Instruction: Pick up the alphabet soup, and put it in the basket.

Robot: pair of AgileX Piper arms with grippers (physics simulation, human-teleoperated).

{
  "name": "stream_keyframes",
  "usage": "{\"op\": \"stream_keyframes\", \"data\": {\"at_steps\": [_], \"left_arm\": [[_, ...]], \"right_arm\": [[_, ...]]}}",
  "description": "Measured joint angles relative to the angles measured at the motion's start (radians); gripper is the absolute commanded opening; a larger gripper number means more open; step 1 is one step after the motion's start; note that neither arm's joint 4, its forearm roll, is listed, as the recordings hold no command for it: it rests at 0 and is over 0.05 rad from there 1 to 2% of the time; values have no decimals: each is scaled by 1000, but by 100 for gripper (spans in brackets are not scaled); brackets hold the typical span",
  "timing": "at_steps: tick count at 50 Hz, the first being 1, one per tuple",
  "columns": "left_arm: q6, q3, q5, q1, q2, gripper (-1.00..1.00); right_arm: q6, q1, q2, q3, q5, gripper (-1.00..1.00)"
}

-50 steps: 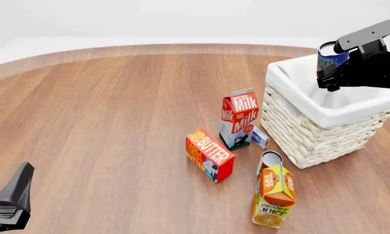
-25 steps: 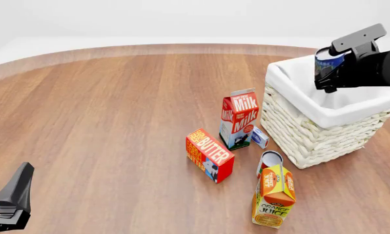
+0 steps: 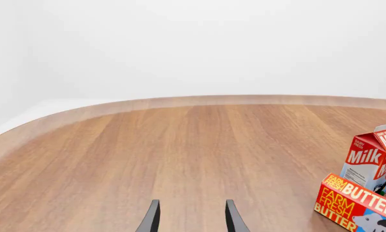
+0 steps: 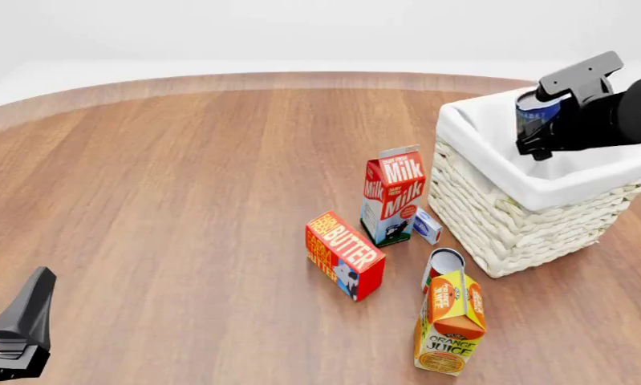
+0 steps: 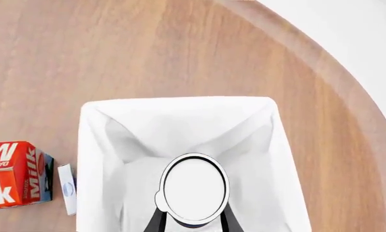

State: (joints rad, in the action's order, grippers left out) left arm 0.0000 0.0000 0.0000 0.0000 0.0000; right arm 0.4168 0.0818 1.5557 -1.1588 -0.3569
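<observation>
Alphabet soup [image 4: 537, 113] clamped between the right gripper [image 4: 543, 128] jaws, seemingly just above the basket [image 4: 513, 220] liner.

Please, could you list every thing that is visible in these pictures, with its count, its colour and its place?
alphabet soup: 1, blue label, pale top; held above the basket's opening.
basket: 1, cream-white woven, white liner; right side of the table.
milk carton: 1, red and white; upright, left of the basket.
small box: 1, white and blue; between the milk carton and the basket.
butter box: 1, red and orange; nearer than the milk carton.
orange juice carton: 1, orange and yellow; upright, nearest the camera.
small can: 1, reddish; just behind the juice carton.
table: 1, brown wood.
left gripper: 1, black; open, low over bare table at near left.
right gripper: 1, black; shut on the soup, over the basket.
</observation>
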Motion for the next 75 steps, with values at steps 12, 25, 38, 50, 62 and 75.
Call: {"op": "stream_keyframes", "data": {"at_steps": [12,25,38,50,62,75], "left_arm": [[0,0,0,0,0,100],[0,0,0,0,0,100],[0,0,0,0,0,100],[0,0,0,0,0,100],[0,0,0,0,0,100],[0,0,0,0,0,100]], "right_arm": [[15,11,39,-12,1,-100],[29,27,75,-21,5,-100],[40,41,105,-42,-3,-100],[48,47,136,-63,-5,-100],[52,48,163,-74,-4,-100],[55,48,189,-74,-2,-100]]}}
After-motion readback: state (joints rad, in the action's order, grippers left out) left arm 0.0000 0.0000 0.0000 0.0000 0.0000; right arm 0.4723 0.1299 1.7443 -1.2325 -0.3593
